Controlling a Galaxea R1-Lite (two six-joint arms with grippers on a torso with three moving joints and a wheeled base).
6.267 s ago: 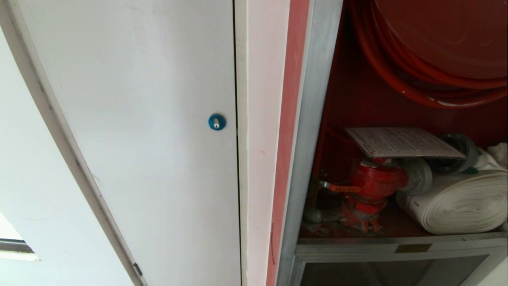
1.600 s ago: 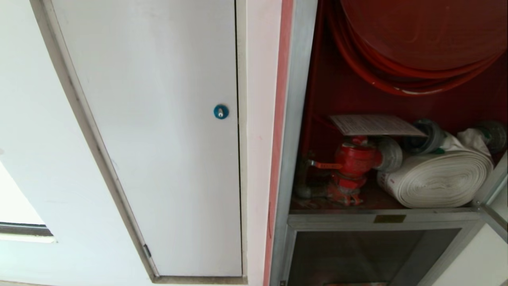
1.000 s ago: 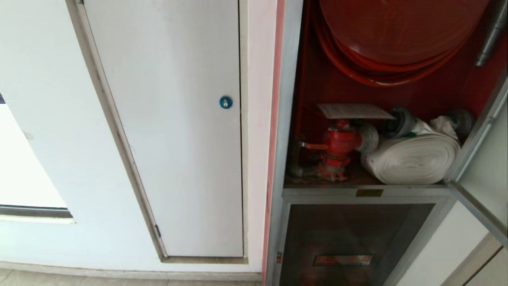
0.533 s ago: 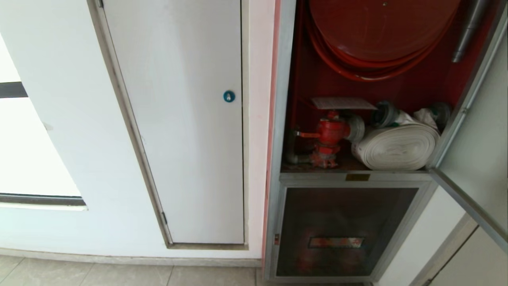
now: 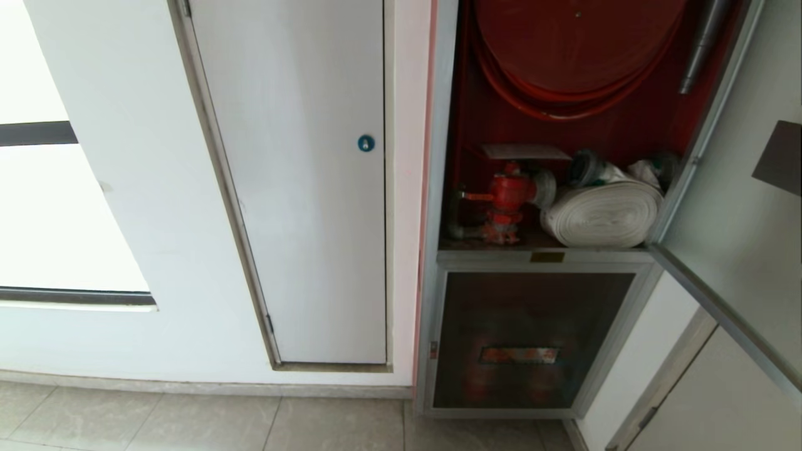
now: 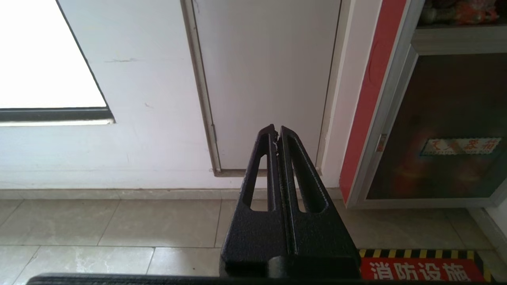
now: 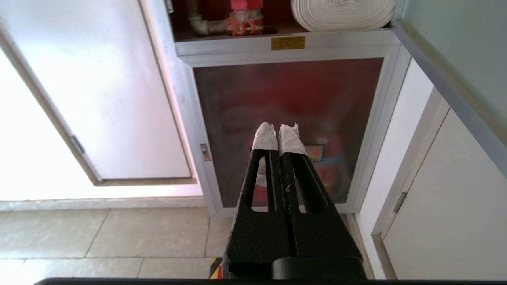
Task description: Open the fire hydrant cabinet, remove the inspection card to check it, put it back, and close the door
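Note:
The fire hydrant cabinet (image 5: pixel 438 188) stands open, showing its red interior, the red hose reel (image 5: pixel 576 44), the red valve (image 5: pixel 509 193) and the white rolled hose (image 5: pixel 601 213). Flat on top of the valve lies the inspection card (image 5: pixel 525 151). The door (image 5: pixel 739 207) is swung out to the right, its frame edge crossing the right wrist view (image 7: pixel 447 95). Neither arm shows in the head view. My left gripper (image 6: pixel 276 132) is shut and empty, low before the white wall. My right gripper (image 7: pixel 277 130), tips wrapped in white tape, is shut and empty, well back from the lower glass panel (image 7: pixel 285 91).
Left of the cabinet is a white panel door (image 5: pixel 301 188) with a blue round lock (image 5: pixel 366 143). A window (image 5: pixel 37 207) lies further left. Beige floor tiles (image 5: pixel 188 419) run along the wall. A red floor marking with yellow-black stripes (image 6: pixel 420 269) lies before the cabinet.
The whole picture has shifted and shrunk: the camera has drawn back from the wall, bringing the lower glass panel, the open door and the floor into view. The card stays on the valve.

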